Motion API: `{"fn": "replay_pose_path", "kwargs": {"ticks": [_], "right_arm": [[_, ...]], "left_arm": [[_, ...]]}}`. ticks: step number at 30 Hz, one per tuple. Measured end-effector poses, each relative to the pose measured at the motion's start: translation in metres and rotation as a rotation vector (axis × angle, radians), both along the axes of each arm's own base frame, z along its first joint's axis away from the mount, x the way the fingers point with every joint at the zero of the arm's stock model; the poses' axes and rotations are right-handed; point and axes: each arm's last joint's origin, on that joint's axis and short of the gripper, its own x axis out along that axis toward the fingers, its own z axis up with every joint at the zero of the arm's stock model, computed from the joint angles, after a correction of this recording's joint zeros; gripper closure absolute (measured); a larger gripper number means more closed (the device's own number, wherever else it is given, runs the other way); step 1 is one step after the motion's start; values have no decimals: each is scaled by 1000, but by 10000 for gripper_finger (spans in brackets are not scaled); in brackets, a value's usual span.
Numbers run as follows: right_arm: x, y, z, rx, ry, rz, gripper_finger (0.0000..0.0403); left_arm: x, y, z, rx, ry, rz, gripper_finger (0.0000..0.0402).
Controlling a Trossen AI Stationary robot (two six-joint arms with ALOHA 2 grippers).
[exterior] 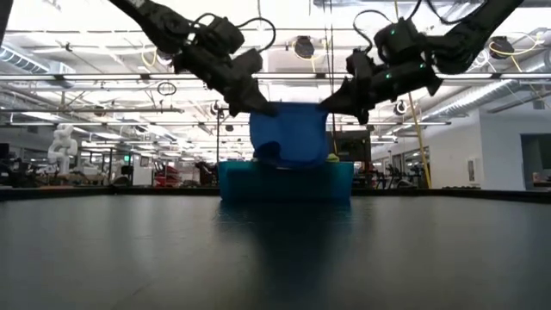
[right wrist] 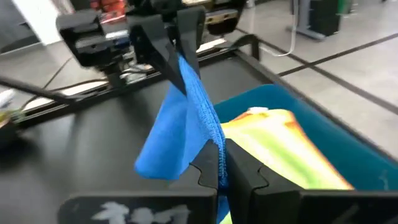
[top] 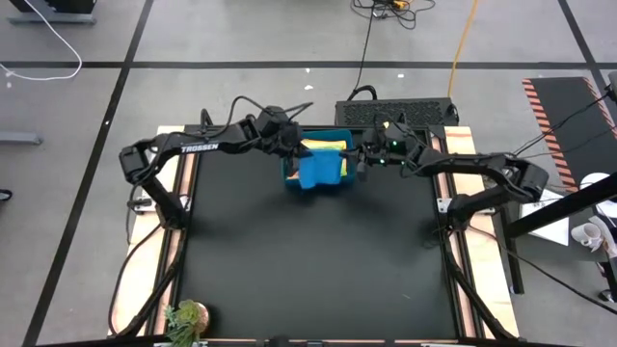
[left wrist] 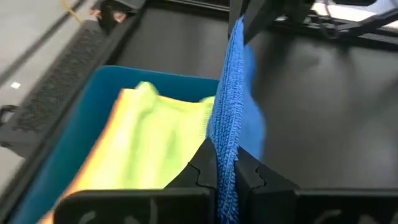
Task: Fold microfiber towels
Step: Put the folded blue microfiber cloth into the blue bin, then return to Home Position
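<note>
Both hands pinching blue towel (top: pixel 319 171) by top corners: left hand (top: pixel 294 146) gripping one corner, right hand (top: pixel 361 152) opposite one. Towel hanging stretched between them, dangling over teal bin (exterior: pixel 284 182) at counter's (top: pixel 318 280) far edge. Lime green towel (left wrist: pixel 158 140) lying in bin.

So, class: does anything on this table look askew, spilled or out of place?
Nothing stands out. The blue towel hangs over the teal bin, stretched between the left pincer and the right pincer, both shut on its top corners. The other towels lie inside the bin.
</note>
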Motion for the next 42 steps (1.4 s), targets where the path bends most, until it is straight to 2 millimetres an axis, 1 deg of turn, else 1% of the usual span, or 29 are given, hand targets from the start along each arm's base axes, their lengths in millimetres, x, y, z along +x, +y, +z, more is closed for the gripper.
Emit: {"fn": "replay_pose_path", "kwargs": {"ticks": [2, 6, 10, 15, 20, 23, 26, 29, 32, 34, 36, 39, 42], "right_arm": [[0, -8, -5, -1, -2, -27, 403], [0, -22, -17, -14, 11, -71, 403], [1, -35, -31, -11, 61, -100, 403], [3, -46, -41, -95, 113, -149, 399], [7, -51, -41, -150, 60, -161, 381], [7, -52, -41, -177, 72, -181, 371], [7, -52, -42, -188, 81, -182, 355], [6, -52, -42, -185, 88, -176, 325], [6, -52, -43, -181, 92, -174, 287], [4, -50, -40, -176, 105, -172, 262], [1, -48, -32, -189, 112, -180, 242], [-8, -40, -9, -226, 104, -179, 228], [-22, -25, 20, -272, 78, -165, 231]], "left_arm": [[-1, 10, -4, 28, -7, 10, 391], [-1, 24, -10, 72, -25, 37, 369], [-2, 35, -17, 119, -13, 54, 365], [-1, 43, -31, 169, 46, 95, 375], [0, 45, -38, 174, 68, 112, 371], [1, 45, -37, 176, 65, 114, 354], [1, 45, -38, 177, 71, 134, 329], [1, 45, -37, 177, 71, 138, 300], [1, 45, -37, 192, 82, 163, 270], [-1, 43, -33, 206, 97, 186, 254], [-5, 39, -20, 226, 84, 205, 242], [-16, 25, 11, 223, 33, 214, 238], [-32, 1, 47, 219, -23, 205, 250]]}}
